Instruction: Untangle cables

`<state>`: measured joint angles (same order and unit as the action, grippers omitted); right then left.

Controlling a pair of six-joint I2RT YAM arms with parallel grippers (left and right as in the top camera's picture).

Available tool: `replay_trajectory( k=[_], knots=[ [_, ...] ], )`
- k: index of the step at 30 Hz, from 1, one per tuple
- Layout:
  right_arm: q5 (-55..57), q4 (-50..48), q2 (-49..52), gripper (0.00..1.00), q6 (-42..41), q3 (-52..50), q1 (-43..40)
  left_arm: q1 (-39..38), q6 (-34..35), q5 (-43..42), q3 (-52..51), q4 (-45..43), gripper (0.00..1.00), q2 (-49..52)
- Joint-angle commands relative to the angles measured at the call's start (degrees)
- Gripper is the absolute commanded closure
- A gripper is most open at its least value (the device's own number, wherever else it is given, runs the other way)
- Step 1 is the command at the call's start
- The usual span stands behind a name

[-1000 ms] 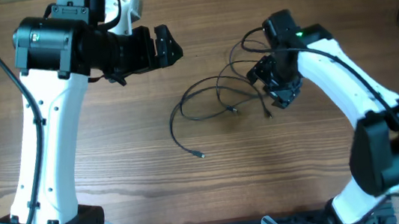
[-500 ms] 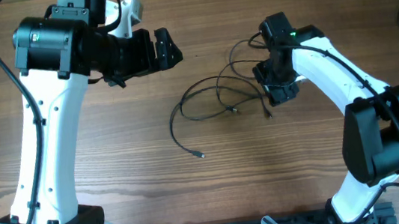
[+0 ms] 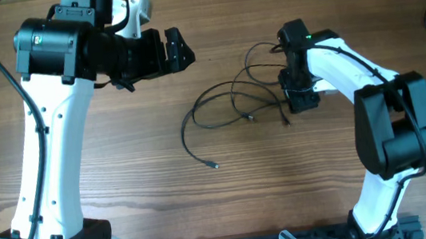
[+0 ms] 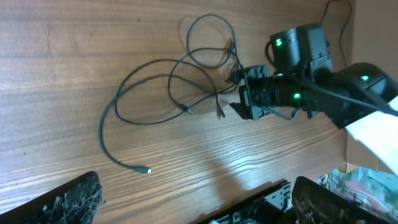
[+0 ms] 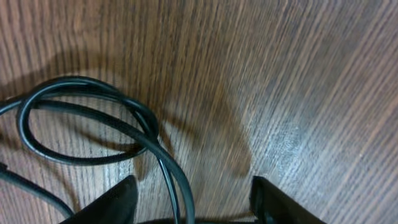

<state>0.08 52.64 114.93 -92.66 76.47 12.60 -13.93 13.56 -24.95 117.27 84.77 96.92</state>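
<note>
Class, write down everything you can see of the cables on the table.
The cables are very thin, dark, flexible cords lying slack on the wooden table in loose, overlapping loops between the two arms. Small plug ends show; one free end trails toward the robot's base, its tip pale. At the tangle's right side, the closing right hand straddles one strand just above the wood; whether its fingers touch it is unclear.

Before you, matt brown wooden table (image 3: pixel 208 216), fine-grained, thin black cables (image 5: pixel 78 81) smooth and faintly glossy, white arm casings (image 3: pixel 60 153) of smooth plastic.
</note>
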Motion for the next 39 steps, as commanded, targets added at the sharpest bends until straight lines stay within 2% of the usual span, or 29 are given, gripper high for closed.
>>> replay_trajectory(
  k=[1, 2, 3, 4, 5, 7, 8, 11, 13, 15, 18, 21, 23, 26, 31, 33, 37, 39],
  knots=[
    [1.84, -1.4, 1.01, 0.43, 1.84, -0.09, 0.07, -0.22, -1.36, 0.07, -0.04, -0.57, 0.0, 0.37],
    [1.66, -2.14, 1.01, 0.78, 3.63, -0.09, 0.07, -0.22, -1.38, 0.13, -0.04, -0.57, 0.0, 0.37],
    [1.44, -2.29, 1.01, 0.96, 4.74, -0.09, 0.07, -0.22, -1.38, 0.13, -0.04, -0.57, 0.0, 0.39],
    [0.57, -2.29, 1.01, 0.96, 7.8, -0.09, 0.09, -0.22, -1.38, 0.13, -0.04, -0.57, 0.0, 0.39],
    [-1.53, -3.08, 1.01, 0.96, 14.53, -0.09, 0.09, -0.22, -1.38, 0.13, -0.04, -0.57, 0.0, 0.39],
    [-8.46, -8.9, 1.01, 0.96, 33.46, -0.09, 0.09, -0.22, -1.38, 0.13, -0.04, -0.57, 0.0, 0.39],
    [-16.46, -13.46, 0.42, 0.96, 45.4, 0.2, 0.09, -0.22, -1.38, 0.13, -0.04, -0.57, 0.0, 0.37],
    [-16.48, -13.75, -2.8, 0.96, 46.86, 0.24, 0.09, -0.22, -1.38, 0.5, -0.04, -0.74, 0.0, 0.39],
    [-16.44, -14.1, -8.37, 0.96, 50.4, 0.24, 0.09, -0.22, -1.36, 2.36, -0.04, -1.73, 0.0, 0.39],
    [-16.5, -14.1, -16.11, 0.96, 55.28, 0.33, 0.09, -0.22, -1.01, 2.47, -0.04, -3.93, 0.07, 0.39],
    [-16.68, -12.57, -26.62, 0.96, 63.82, 0.33, 0.15, -0.22, 1.68, 2.47, -0.04, -8.83, 0.07, 0.55],
    [-16.7, -10.82, -35.74, 0.96, 71.3, 0.33, 0.15, -0.46, 5.07, 2.47, -0.04, -13.14, 0.03, 1.42],
    [-16.7, -10.32, -40.26, 0.96, 75.03, 0.33, 0.15, -1.07, 5.4, 1.14, -0.04, -15.08, 0.02, 2.69],
    [-16.7, -9.86, -46.51, 0.96, 80.02, 0.33, 0.13, -3.17, 5.4, -5.81, -0.04, -17.33, 0.0, 6.23],
    [-16.68, -8.07, -51.36, 0.96, 89.48, 0.33, 0.13, -8.13, 10.88, -19.45, -0.04, -23.04, 0.0, 12.74],
    [-16.46, -7.48, -51.41, 0.96, 92.67, 0.33, 0.13, -9.7, 12.98, -20.22, -0.04, -25.29, 0.0, 14.49],
    [-15.15, -6.47, -50.45, 0.96, 92.87, 0.28, 0.13, -11.87, 14.23, -20.5, -0.04, -26.53, 0.0, 16.26],
    [-15.17, -6.27, -49.77, 0.96, 92.67, 0.28, 0.13, -12.0, 17.11, -25.68, -0.04, -28.06, 0.0, 16.22]
  ],
)
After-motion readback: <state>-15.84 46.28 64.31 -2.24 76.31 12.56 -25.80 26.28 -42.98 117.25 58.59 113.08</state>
